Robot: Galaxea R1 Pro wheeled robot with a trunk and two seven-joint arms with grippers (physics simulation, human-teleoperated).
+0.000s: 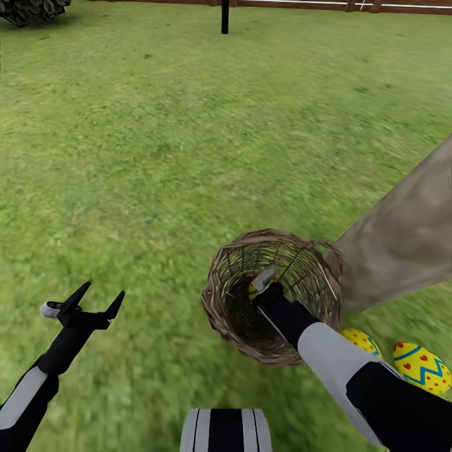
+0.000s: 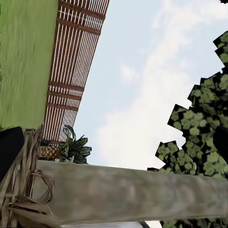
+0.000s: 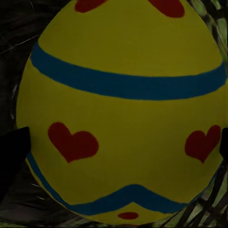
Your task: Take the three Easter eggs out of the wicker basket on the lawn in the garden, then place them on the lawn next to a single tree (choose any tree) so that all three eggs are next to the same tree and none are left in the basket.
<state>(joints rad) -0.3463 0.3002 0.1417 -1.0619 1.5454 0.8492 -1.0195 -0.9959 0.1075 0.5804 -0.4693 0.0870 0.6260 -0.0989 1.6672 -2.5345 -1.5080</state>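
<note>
The wicker basket (image 1: 276, 295) stands upright on the lawn (image 1: 157, 157), right against the thick pale trunk of the tree (image 1: 402, 238). My right arm reaches into it. Inside, one yellow Easter egg (image 3: 123, 109) with blue bands and red hearts sits close between the right gripper's (image 3: 118, 147) dark fingertips (image 3: 12, 156), which stand wide apart at its sides; a bit of it peeks out beside the arm (image 1: 254, 290). Two more eggs (image 1: 361, 341) (image 1: 422, 367) lie on the grass by the trunk's foot. My left gripper (image 1: 97, 295) hangs open and empty over the grass to the left.
A brown slat fence (image 1: 314, 5) closes the lawn at the back, with a thin dark trunk (image 1: 225, 16) before it and a bush (image 1: 31, 9) at far left. The left wrist view looks past the basket's rim (image 2: 19, 190) along the trunk (image 2: 133, 192) to leaves (image 2: 204, 123).
</note>
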